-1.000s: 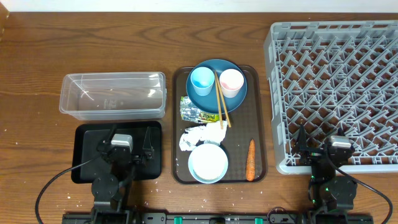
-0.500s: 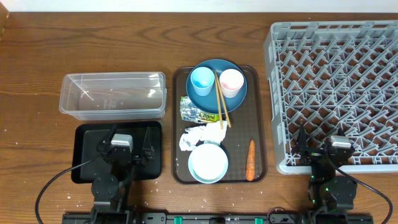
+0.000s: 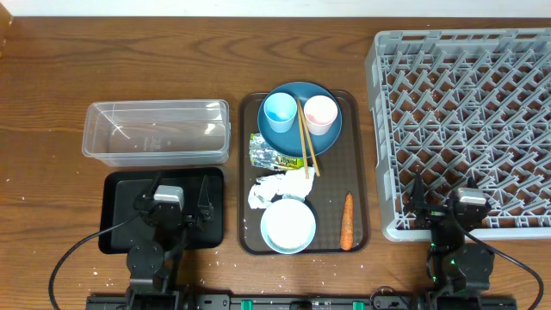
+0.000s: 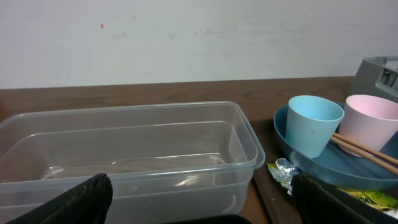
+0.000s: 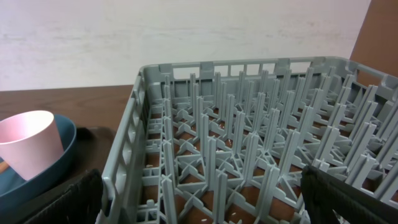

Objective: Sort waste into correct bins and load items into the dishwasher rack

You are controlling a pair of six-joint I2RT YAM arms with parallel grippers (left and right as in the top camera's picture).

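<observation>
On the brown serving tray (image 3: 361,164) sit a dark blue plate (image 3: 288,136) holding a light blue cup (image 3: 279,110), a pink cup (image 3: 320,113) and chopsticks (image 3: 307,142). In front of it lie the wrapper (image 3: 280,158), foil scrap (image 3: 256,151), tissue (image 3: 274,189), bowl (image 3: 287,226) and carrot (image 3: 347,220). The clear tub (image 3: 157,131) and black tray (image 3: 116,207) are at the left. The grey rack (image 3: 465,120) is at the right. My left gripper (image 3: 172,205) is open over the black tray. My right gripper (image 3: 441,207) is open at the rack's near edge.
The left wrist view shows the tub (image 4: 124,149), blue cup (image 4: 314,124) and foil (image 4: 283,171) ahead of the gripper (image 4: 199,205). The right wrist view shows rack pegs (image 5: 249,143) and the pink cup (image 5: 28,143). White specks (image 3: 215,258) lie on the table.
</observation>
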